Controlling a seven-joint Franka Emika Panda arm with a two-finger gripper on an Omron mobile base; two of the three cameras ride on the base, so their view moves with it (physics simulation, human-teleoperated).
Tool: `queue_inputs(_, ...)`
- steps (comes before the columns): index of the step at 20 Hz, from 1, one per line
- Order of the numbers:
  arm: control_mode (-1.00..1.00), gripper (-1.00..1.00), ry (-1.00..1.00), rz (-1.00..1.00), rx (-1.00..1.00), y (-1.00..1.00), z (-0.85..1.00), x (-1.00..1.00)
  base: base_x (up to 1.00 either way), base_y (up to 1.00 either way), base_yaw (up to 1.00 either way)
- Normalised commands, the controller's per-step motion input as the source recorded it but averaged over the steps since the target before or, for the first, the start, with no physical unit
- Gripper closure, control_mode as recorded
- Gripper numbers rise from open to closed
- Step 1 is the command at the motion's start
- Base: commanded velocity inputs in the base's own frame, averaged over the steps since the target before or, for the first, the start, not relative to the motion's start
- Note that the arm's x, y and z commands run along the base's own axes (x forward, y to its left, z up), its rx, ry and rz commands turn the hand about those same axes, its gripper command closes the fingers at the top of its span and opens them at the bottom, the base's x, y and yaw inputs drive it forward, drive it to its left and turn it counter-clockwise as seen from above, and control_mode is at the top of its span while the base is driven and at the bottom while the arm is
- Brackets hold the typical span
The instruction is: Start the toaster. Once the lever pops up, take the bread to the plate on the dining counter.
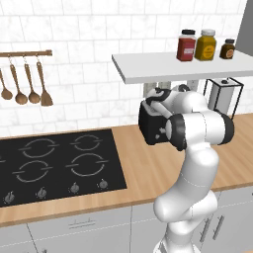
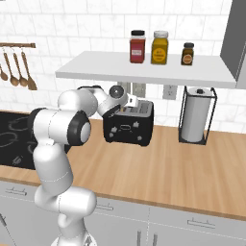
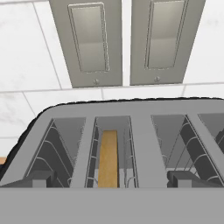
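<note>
The bread (image 3: 107, 157) stands on edge in a slot of the toaster (image 3: 131, 109), directly below the tool (image 3: 111, 178) and between its two spread tips (image 3: 41, 178); the tool pinches nothing. The toaster sits on the wooden surface (image 2: 158, 163) under a white shelf (image 2: 144, 72), with the tool hovering just above its silver top, seen from the right base view at the toaster's left end (image 2: 132, 102). Two wall light switches lie ahead of the tool, beyond the toaster. A hob (image 1: 54, 165) lies well off to the tool's left, a paper-towel holder (image 2: 196, 115) to its right. The lever cannot be made out here, so whether the toaster has been started cannot be told. Judged from this pose, the risk is reaching for the slice before toasting is done, or the wide tips catching the slot wires or the rim on the way down. The shelf close overhead also leaves little room to lift the slice straight out; a tilted pull could jam it.
</note>
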Motion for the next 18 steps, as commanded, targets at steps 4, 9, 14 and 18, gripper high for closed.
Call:
queue_inputs(4, -1.0, -1.0, 0.0, 0.0, 0.0, 0.0, 0.0, 0.0, 0.0, 0.0, 0.0)
queue_inputs(9, -1.0, -1.0, 0.0, 0.0, 0.0, 0.0, 0.0, 0.0, 0.0, 0.0, 0.0)
queue_inputs(14, -1.0, -1.0, 0.0, 0.0, 0.0, 0.0, 0.0, 0.0, 0.0, 0.0, 0.0)
queue_inputs(18, -1.0, -1.0, 0.0, 0.0, 0.0, 0.0, 0.0, 0.0, 0.0, 0.0, 0.0)
